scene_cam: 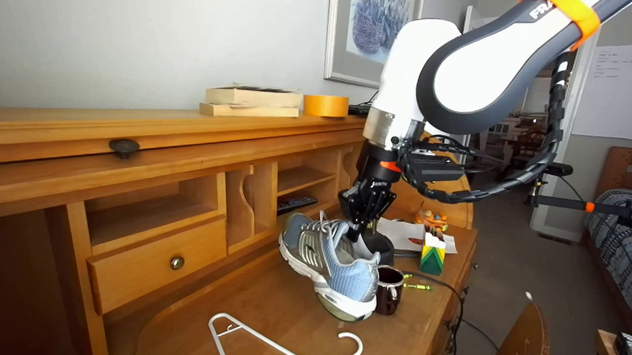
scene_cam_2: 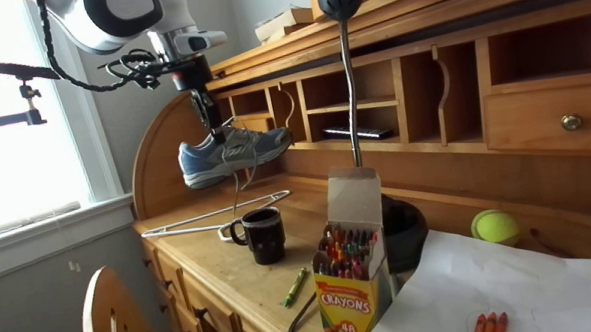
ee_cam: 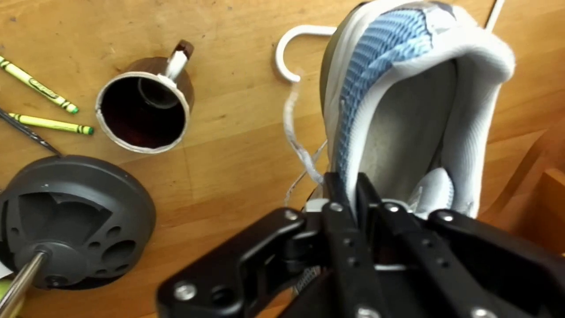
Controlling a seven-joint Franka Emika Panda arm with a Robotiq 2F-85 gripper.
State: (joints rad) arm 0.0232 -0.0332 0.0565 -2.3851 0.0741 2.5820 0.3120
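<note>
The pincer (ee_cam: 348,187) is pinched nearly closed on the padded collar (ee_cam: 371,115) of a blue mesh sneaker (scene_cam_2: 244,152), holding it above the wooden desk (scene_cam_2: 228,269), laces (ee_cam: 304,156) dangling. Below lies a thin white hanger (ee_cam: 311,30); nearby stand a glossy dark mug (scene_cam_2: 268,241) and a lamp (ee_cam: 77,229), its metal neck (scene_cam_2: 348,71) in front of the cubbyholes (scene_cam_2: 376,105).

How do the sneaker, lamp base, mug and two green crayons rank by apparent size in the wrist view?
1. Sneaker, held near the camera by the claw
2. Lamp base
3. Mug
4. Upper crayon and lower crayon: too alike to rank; the upper runs out of frame
</note>
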